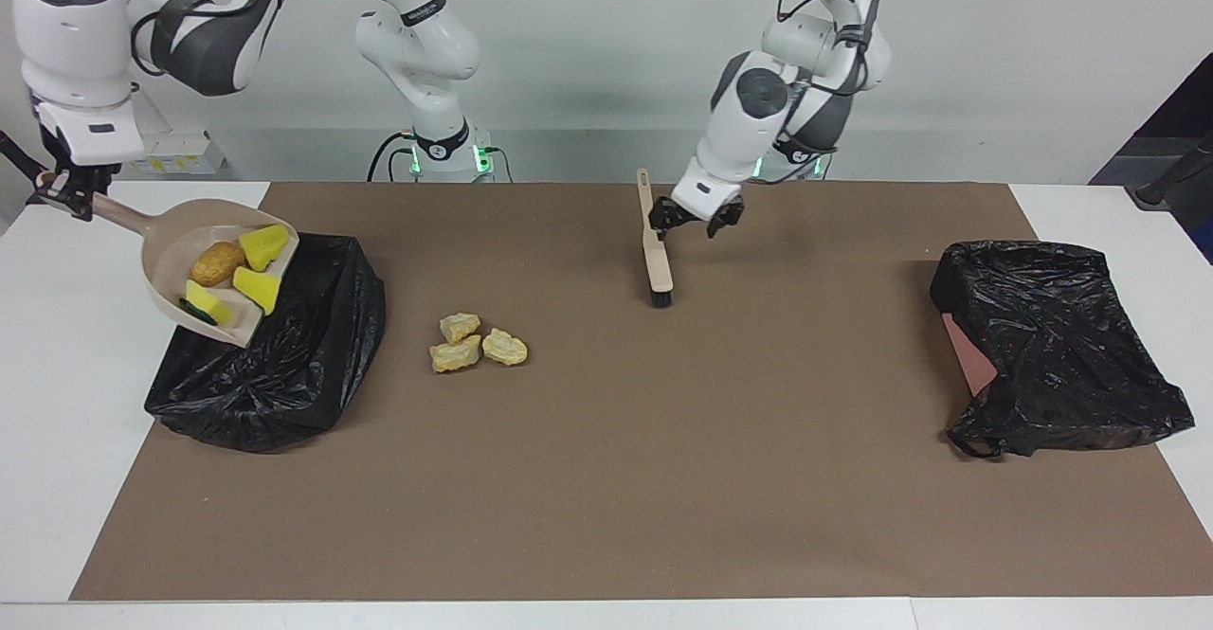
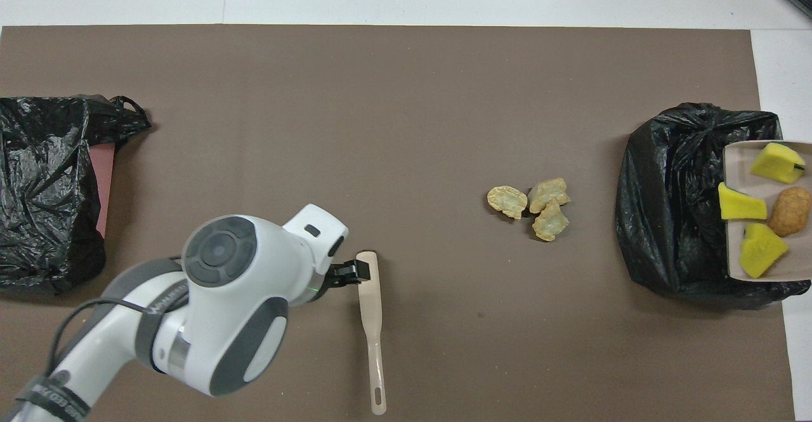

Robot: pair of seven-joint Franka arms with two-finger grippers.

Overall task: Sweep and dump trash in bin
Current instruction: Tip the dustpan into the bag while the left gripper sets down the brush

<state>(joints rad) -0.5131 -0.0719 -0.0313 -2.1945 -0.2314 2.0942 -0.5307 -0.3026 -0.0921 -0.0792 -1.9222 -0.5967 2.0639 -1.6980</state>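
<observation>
Currently, taking the three pale yellow chunks (image 1: 479, 341) as reference; they lie bunched on the brown mat (image 1: 663, 478).

- Right gripper (image 1: 64, 196): toward the right arm's end of the table from the chunks, up in the air, fingers clamped on the dustpan (image 1: 156, 270) handle.
- Dustpan: tilted, mouth lower, over the black bin bag (image 1: 284, 365) at that end. It holds yellow sponge pieces (image 1: 262, 243), one green-backed, and a brown-orange lump (image 1: 216, 262).
- Brush (image 1: 656, 261): toward the left arm's end from the chunks and nearer the robots, lying on the mat, bristle end away from the robots.
- Left gripper (image 1: 697, 221): just beside the brush, fingers apart, holding nothing.
- Second black bag (image 1: 1052, 346): well apart from the chunks, at the left arm's end.
</observation>
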